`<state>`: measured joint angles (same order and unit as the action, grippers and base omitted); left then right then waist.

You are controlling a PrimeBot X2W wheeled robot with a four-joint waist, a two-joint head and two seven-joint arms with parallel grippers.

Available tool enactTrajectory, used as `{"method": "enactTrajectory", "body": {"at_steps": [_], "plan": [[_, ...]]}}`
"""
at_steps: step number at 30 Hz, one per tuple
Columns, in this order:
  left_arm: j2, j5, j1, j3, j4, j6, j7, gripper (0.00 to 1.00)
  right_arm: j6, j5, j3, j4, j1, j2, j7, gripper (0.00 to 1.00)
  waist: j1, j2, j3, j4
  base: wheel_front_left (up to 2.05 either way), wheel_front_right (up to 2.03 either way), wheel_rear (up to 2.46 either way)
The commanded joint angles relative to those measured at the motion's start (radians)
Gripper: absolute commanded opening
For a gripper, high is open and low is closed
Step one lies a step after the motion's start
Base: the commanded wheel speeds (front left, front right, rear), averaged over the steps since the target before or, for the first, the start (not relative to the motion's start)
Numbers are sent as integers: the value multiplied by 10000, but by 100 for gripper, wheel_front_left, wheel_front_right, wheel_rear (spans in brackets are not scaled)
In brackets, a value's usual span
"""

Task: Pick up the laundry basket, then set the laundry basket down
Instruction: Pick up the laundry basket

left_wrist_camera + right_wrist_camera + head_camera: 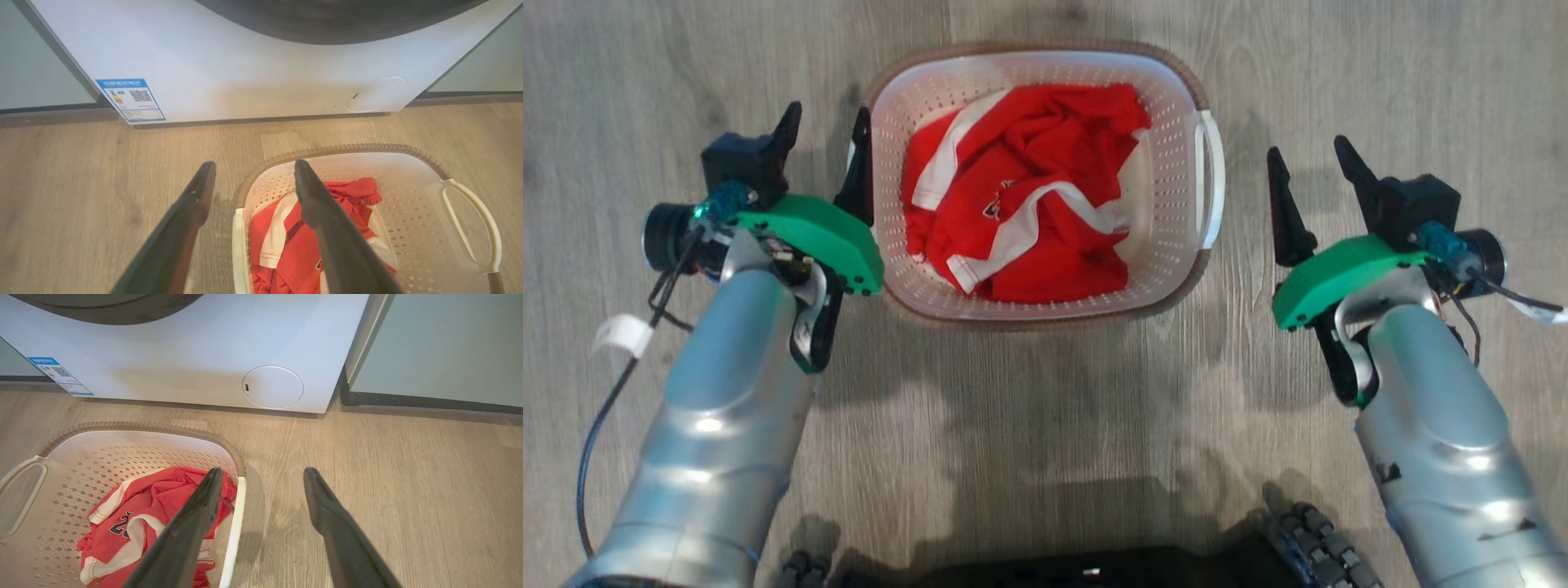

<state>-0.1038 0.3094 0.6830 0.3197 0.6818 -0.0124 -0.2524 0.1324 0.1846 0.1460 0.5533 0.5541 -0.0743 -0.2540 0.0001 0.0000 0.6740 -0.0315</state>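
The laundry basket point(1168, 163) stands on the wood floor, white and perforated with a brown rim, holding a red and white garment point(1029, 196). My left gripper point(825, 143) is open at the basket's left side. In the left wrist view the left gripper point(255, 163) straddles the white left handle point(236, 249), one finger above the basket point(408, 204) interior, one outside. My right gripper point(1307, 151) is open just right of the right handle point(1213, 180), apart from it. In the right wrist view the right gripper point(263, 471) hangs over the basket point(102, 457) edge and floor.
A white front-loading washing machine point(245, 61) stands just beyond the basket, with its round service cover point(272, 387) low on the front. Pale cabinet panels point(441, 347) flank it. My dark base point(1094, 572) is at the near edge, with bare wood floor point(1045, 408) between.
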Motion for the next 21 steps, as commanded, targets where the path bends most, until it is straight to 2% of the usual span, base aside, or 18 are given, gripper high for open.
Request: {"method": "enactTrajectory", "body": {"at_steps": [1, 11, 21], "plan": [[-158, -12, 214, -305, 144, -141, -91, 100, -17, -2, 256, -88, 10, 107, -78, 100, -1, 0, 290, -14, 0, 0, 0], [-17, 302, 1387, -355, 2863, -947, -92, 100, -17, 140, 774, 889, 742, 193, -78, 100, -1, 0, 889, -142, 0, 0, 0], [117, 965, 2263, 349, 4531, -1177, -42, 100, -17, 374, 1415, 2002, 1625, 233, -78, 100, -1, 0, 1423, -225, 0, 0, 0]]}}
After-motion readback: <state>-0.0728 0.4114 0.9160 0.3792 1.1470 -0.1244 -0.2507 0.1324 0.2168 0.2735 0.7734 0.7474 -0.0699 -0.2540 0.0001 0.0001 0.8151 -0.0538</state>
